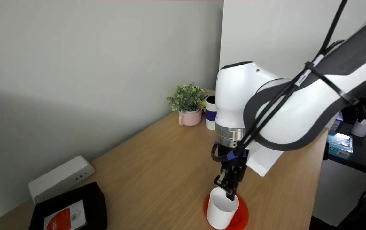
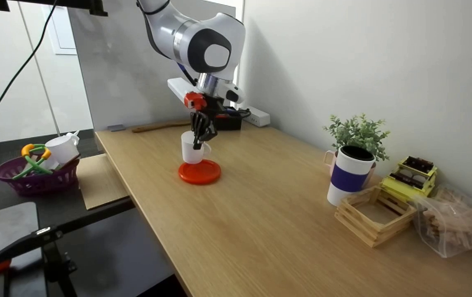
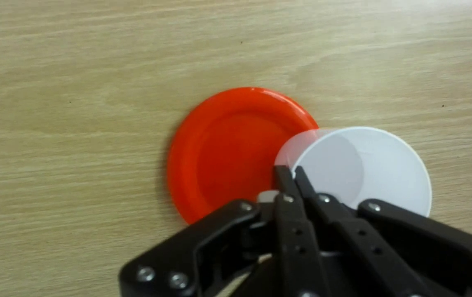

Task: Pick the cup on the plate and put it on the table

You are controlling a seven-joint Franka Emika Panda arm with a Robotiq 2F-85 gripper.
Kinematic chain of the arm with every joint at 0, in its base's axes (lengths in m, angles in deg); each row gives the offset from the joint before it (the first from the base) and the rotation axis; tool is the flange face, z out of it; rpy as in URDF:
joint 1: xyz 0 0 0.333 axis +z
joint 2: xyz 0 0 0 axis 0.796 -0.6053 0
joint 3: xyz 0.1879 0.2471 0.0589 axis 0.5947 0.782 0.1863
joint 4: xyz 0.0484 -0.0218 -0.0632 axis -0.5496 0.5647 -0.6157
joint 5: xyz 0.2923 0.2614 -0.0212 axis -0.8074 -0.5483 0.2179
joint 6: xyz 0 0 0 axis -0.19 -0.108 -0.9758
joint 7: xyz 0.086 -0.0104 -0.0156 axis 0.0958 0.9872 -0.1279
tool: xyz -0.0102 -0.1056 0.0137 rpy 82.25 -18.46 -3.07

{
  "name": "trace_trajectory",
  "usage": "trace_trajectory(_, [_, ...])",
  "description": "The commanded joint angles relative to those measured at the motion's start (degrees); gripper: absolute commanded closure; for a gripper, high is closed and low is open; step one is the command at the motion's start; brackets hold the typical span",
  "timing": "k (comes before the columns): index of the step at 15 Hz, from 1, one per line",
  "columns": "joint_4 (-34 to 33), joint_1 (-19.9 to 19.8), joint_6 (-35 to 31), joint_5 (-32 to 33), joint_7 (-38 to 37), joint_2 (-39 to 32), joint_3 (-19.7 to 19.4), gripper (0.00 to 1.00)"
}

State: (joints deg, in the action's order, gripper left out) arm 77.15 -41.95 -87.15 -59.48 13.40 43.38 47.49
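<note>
Cup [image 3: 367,169] between fingers [image 3: 285,185] at its rim

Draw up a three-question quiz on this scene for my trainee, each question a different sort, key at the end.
1. True or false: the gripper pinches the white cup by its wall.

2. Multiple choice. What stands right next to the potted plant?
A) the black tray
B) the tall cup with a dark blue band
C) the purple basket

3. Fill in: in the wrist view, the white cup overlaps part of a round plate coloured ____.

Key: 1 true; 2 B; 3 red.
</note>
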Motion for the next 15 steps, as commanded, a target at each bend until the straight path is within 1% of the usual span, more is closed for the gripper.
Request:
trace_trajectory(1, [10.26,2.27,-6.14,-0.51,-4.01,8.13,-1.31,1.00])
trace_trajectory(4, [14.80,2.25,-7.93,-1.31,-7.37,12.34,-1.72,1.00])
trace_trajectory(7, [17.76,-0.70,-7.51,-4.26,-7.13,15.67,-1.84,1.00])
trace_trajectory(11, [19.77,-7.34,-6.95,-13.74,-0.25,17.96,-1.92,1.00])
trace_trajectory(15, [17.89,-14.71,-4.87,-23.44,10.72,15.67,-2.23,1.00])
